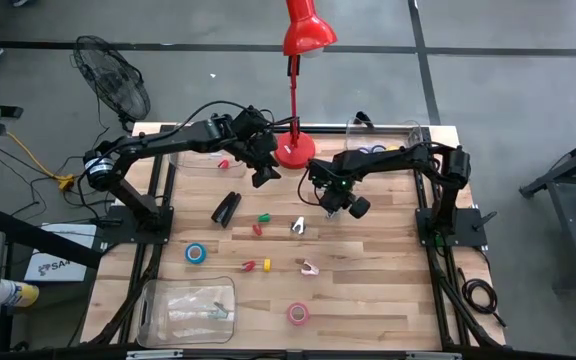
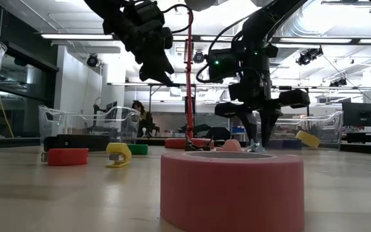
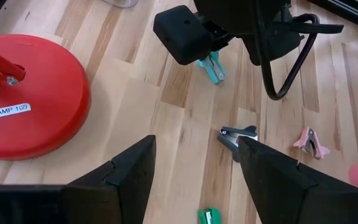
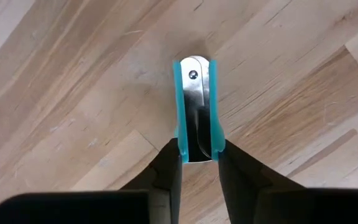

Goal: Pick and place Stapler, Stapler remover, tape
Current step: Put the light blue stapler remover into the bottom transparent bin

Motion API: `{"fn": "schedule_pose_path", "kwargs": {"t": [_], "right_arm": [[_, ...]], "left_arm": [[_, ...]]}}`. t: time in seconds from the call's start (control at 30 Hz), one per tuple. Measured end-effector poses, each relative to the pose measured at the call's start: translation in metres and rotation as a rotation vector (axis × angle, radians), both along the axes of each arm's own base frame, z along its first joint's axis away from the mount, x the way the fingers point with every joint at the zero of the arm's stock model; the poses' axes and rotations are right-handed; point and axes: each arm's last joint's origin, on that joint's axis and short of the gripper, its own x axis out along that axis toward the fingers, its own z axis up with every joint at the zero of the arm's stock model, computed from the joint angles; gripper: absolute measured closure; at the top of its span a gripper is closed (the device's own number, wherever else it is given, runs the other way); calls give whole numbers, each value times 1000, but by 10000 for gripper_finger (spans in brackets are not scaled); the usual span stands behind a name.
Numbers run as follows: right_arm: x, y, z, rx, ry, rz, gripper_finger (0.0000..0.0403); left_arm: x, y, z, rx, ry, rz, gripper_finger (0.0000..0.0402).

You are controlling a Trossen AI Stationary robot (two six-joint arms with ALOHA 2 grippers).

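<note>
My pale wooden plank worktop (image 1: 388, 290) carries a slim black stapler (image 1: 226, 208) left of centre, a blue tape ring (image 1: 196, 253) nearer, a pink tape ring (image 1: 298, 314) near the front edge, and a red round lamp base (image 1: 294, 152) far.

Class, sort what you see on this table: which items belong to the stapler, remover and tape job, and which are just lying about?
Job items:
black stapler
teal staple remover, right gripper part open around it
black staple remover
pink staple remover
blue tape roll
pink tape roll

Lying about:
red lamp
fan
</note>
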Motion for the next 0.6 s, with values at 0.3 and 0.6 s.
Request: {"fn": "schedule_pose_path", "kwargs": {"t": [0.3,0.6], "right_arm": [[0,0,0,14,-3,-8,299],[2,2,0,64,-36,3,257]], "left_arm": [[0,0,0,-3,0,3,177],[0,0,0,1,2,6,177]]}}
